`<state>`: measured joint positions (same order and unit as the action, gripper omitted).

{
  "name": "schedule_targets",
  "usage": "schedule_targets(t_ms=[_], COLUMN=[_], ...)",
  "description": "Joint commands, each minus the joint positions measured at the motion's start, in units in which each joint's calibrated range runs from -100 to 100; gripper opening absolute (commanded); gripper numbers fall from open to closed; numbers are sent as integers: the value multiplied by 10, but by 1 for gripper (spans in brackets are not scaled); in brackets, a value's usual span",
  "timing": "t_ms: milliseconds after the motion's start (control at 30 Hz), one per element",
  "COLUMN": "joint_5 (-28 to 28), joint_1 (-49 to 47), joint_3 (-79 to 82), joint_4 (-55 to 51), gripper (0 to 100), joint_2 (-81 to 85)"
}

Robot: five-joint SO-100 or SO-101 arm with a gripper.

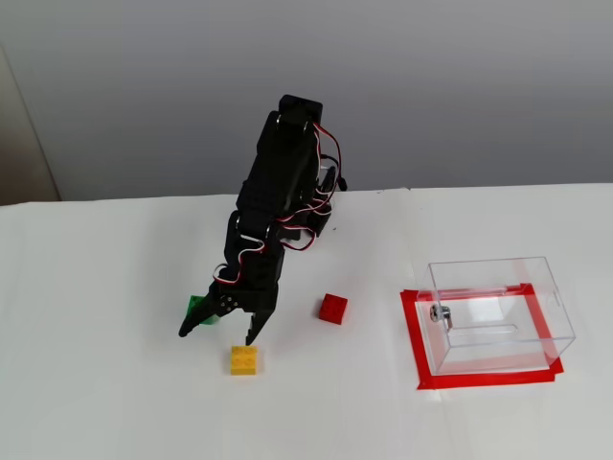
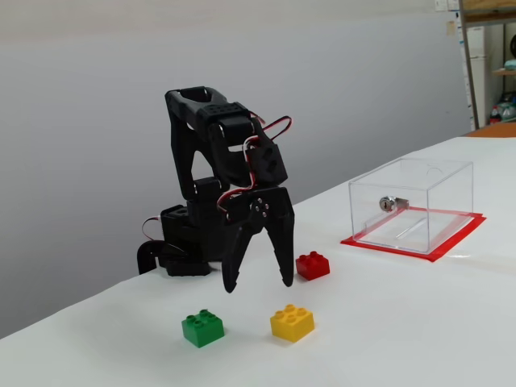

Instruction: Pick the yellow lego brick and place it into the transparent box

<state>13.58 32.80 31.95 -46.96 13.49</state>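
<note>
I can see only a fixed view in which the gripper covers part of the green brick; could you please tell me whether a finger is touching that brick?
Observer: No. In a fixed view the green brick shows whole, and the gripper hangs open in the air, with its tips higher than the brick and apart from it.
Operator: Thank you. How do the tips stand in height against the yellow lego brick?
Observer: In that same view the yellow lego brick sits flat on the table, and both tips end above the level of its studs, with clear space between. Nothing is gripped.
</note>
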Motion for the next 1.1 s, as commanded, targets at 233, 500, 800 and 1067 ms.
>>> schedule_targets(t_ms=[233,500,800,1067], joint_5=[1,2,2,3], joint_1=[-22,-62,-44,-33], joint_3=[-19,-25,-22,-19], joint_4=[6,0,-2,0], gripper=[45,45,45,45], joint_2=[-15,-64,-72,-73])
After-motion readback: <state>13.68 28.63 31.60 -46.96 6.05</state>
